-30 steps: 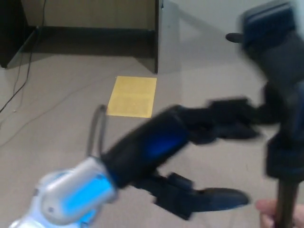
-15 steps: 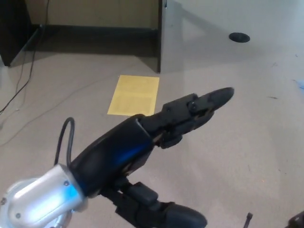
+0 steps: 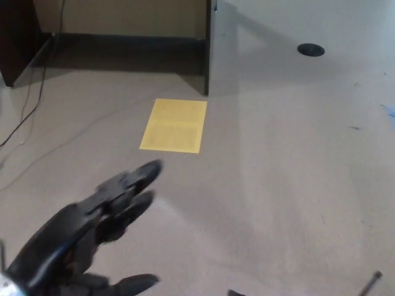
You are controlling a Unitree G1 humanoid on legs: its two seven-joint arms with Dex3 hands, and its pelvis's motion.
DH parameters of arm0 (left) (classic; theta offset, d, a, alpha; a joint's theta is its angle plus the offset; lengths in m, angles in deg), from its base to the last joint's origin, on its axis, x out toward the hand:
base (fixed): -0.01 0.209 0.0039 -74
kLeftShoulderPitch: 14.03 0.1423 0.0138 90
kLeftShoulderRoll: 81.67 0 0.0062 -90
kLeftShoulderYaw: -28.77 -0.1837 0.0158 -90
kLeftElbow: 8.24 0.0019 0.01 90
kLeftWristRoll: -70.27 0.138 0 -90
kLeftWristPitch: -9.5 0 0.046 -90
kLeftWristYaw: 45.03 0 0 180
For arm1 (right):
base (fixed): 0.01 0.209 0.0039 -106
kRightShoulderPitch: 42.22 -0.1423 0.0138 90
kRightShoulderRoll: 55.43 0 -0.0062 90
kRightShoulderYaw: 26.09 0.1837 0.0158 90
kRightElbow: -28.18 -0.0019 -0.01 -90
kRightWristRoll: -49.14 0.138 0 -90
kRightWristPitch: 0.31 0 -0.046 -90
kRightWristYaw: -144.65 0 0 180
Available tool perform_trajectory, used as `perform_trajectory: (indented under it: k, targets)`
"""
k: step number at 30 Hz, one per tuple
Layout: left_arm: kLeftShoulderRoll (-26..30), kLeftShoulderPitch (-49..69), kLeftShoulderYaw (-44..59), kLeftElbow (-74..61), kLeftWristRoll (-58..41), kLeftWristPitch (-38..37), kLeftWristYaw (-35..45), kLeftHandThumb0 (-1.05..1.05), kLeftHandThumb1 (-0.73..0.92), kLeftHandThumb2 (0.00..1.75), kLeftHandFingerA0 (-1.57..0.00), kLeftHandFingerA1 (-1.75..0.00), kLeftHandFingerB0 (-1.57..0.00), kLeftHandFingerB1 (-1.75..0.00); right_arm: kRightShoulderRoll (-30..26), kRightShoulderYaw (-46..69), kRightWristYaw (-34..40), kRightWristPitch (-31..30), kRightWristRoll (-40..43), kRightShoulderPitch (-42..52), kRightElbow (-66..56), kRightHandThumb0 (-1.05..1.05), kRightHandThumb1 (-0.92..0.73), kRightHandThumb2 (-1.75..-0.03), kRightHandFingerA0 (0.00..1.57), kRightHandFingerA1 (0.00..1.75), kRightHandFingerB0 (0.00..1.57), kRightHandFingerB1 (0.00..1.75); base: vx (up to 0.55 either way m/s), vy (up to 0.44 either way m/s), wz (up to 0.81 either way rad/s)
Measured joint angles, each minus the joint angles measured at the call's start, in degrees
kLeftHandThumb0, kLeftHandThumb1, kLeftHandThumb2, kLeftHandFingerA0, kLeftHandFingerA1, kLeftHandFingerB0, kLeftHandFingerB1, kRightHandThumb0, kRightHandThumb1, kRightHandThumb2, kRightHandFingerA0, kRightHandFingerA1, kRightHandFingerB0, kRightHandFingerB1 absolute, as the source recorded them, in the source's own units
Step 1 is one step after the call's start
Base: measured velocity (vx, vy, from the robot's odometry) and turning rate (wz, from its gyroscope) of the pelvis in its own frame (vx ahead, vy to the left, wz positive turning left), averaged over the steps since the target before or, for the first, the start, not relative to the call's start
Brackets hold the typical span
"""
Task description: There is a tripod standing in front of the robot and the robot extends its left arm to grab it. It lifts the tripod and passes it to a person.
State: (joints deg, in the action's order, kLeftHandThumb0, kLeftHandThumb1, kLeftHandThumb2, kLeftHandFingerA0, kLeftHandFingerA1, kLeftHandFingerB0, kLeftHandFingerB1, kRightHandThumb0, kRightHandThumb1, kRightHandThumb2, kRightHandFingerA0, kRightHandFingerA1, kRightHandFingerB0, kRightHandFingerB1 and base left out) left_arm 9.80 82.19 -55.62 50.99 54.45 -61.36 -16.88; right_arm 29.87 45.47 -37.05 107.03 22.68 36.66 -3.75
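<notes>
Down low at the near left, the left hand (image 3: pixel 92 234) hangs over the carpet with fingers (image 3: pixel 133 179) spread, gripping nothing. No tripod shows near it, only a thin dark rod tip (image 3: pixel 371 280) far off to its right. Beyond the fingertips lies a yellow sheet (image 3: pixel 174 125), then a cabinet edge (image 3: pixel 207 49).

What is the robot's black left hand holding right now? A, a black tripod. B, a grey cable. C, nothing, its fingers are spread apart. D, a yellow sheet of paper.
C: the robot's black left hand is open with fingers apart and empty, and the yellow sheet of paper lies flat on the grey floor beyond it.
</notes>
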Motion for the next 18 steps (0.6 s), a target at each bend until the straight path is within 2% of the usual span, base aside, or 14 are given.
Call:
perform_trajectory:
  k: [1, 3, 4, 5, 7, 8, 9, 10, 12, 14, 15, 16, 17, 18]
  targets:
    - [-0.02, 0.93, 0.49, 2.17, 0.06, -0.85, 0.0, -0.71, 0.38, 0.62, 0.0, 0.0, 0.0, 0.0, 0.0, 0.05, 0.0, 0.03, 0.0, 0.09, 0.0, -0.4, -0.72, -0.61, 0.66, 0.44, 0.45, 0.36, 0.0, 0.0, 0.0]
    - [-0.02, 2.57, 1.28, 6.83, 0.2, -2.49, -0.05, -0.67, 0.36, 0.61, 0.0, 0.0, 0.0, 0.0, 0.01, 0.11, 0.0, 0.11, 0.0, 0.27, 0.01, -0.39, -0.72, -0.61, 0.65, 0.43, 0.45, 0.36, 0.0, 0.0, 0.0]
    - [-0.02, 3.27, 1.7, 9.13, 0.3, -3.32, -0.1, -0.66, 0.38, 0.53, 0.0, 0.0, 0.0, 0.0, 0.01, 0.15, 0.0, 0.13, -0.01, 0.35, 0.02, -0.39, -0.71, -0.62, 0.67, 0.43, 0.46, 0.36, 0.0, 0.0, 0.0]
    - [-0.02, 3.87, 2.01, 11.56, 0.42, -4.06, -0.19, -0.61, 0.4, 0.76, 0.0, -0.05, 0.0, 0.0, 0.01, 0.18, 0.01, 0.15, -0.02, 0.42, 0.02, -0.4, -0.71, -0.62, 0.67, 0.43, 0.46, 0.36, 0.0, 0.0, 0.0]
    - [-0.02, 4.56, 2.38, 15.78, 0.64, -5.11, -0.35, -0.64, 0.41, 0.76, 0.0, -0.04, 0.0, 0.0, 0.01, 0.19, 0.01, 0.18, -0.04, 0.54, 0.02, -0.39, -0.71, -0.62, 0.68, 0.44, 0.46, 0.36, 0.0, 0.0, 0.0]
    - [-0.01, 4.92, 2.54, 18.56, 0.9, -5.76, -0.54, -0.62, 0.4, 0.54, 0.0, 0.0, 0.0, 0.0, 0.02, 0.19, 0.02, 0.19, -0.05, 0.62, 0.02, -0.39, -0.73, -0.61, 0.67, 0.44, 0.46, 0.36, 0.0, 0.0, 0.0]
    - [-0.01, 5.27, 2.69, 21.35, 1.14, -6.53, -0.8, -0.63, 0.4, 0.75, 0.0, -0.06, 0.0, 0.0, 0.02, 0.21, 0.04, 0.21, -0.06, 0.76, 0.02, -0.39, -0.72, -0.61, 0.66, 0.43, 0.46, 0.36, 0.0, 0.0, 0.0]
    - [-0.01, 5.5, 2.79, 23.73, 1.34, -7.14, -1.06, -0.63, 0.39, 0.75, 0.0, -0.11, 0.0, 0.0, 0.02, 0.21, 0.04, 0.21, -0.06, 0.92, 0.02, -0.39, -0.72, -0.61, 0.64, 0.42, 0.46, 0.35, 0.0, 0.0, 0.0]
    - [0.02, 5.82, 2.9, 27.89, 1.62, -8.16, -1.58, -0.65, 0.38, 0.79, 0.0, -0.21, 0.0, -0.12, 0.04, 0.22, 0.05, 0.23, -0.06, 1.23, 0.02, -0.39, -0.71, -0.61, 0.65, 0.43, 0.45, 0.35, 0.0, 0.0, 0.0]
    - [0.06, 5.93, 2.93, 33.22, 2.08, -9.17, -2.41, -0.7, 0.42, 0.82, 0.0, -0.2, 0.0, -0.11, 0.05, 0.24, 0.05, 0.25, -0.06, 1.6, 0.02, -0.39, -0.71, -0.61, 0.66, 0.43, 0.45, 0.35, 0.0, 0.0, 0.0]
    - [0.09, 5.94, 2.92, 36.31, 2.34, -9.66, -3.05, -0.71, 0.44, 0.83, -0.01, -0.29, 0.0, -0.11, 0.05, 0.27, 0.05, 0.27, -0.06, 1.81, 0.02, -0.38, -0.71, -0.61, 0.65, 0.42, 0.45, 0.35, 0.0, 0.0, 0.0]
    - [0.12, 5.9, 2.9, 38.51, 2.59, -9.97, -3.5, -0.71, 0.44, 0.83, -0.01, -0.29, 0.0, -0.11, 0.05, 0.3, 0.06, 0.28, -0.06, 1.94, 0.02, -0.38, -0.71, -0.61, 0.65, 0.42, 0.45, 0.35, 0.0, 0.0, 0.0]
    - [0.16, 5.84, 2.87, 41.08, 2.96, -10.37, -4.14, -0.7, 0.57, 0.58, -0.06, -0.3, 0.0, -0.15, 0.05, 0.35, 0.06, 0.3, -0.06, 2.12, 0.02, -0.38, -0.71, -0.61, 0.65, 0.42, 0.44, 0.35, 0.0, 0.0, 0.0]
    - [0.18, 5.74, 2.86, 43.02, 3.31, -10.68, -4.6, -0.79, 0.49, 0.84, -0.07, -0.43, -0.09, -0.09, 0.05, 0.4, 0.07, 0.31, -0.05, 2.25, 0.02, -0.38, -0.72, -0.6, 0.65, 0.42, 0.44, 0.34, 0.0, 0.0, 0.0]
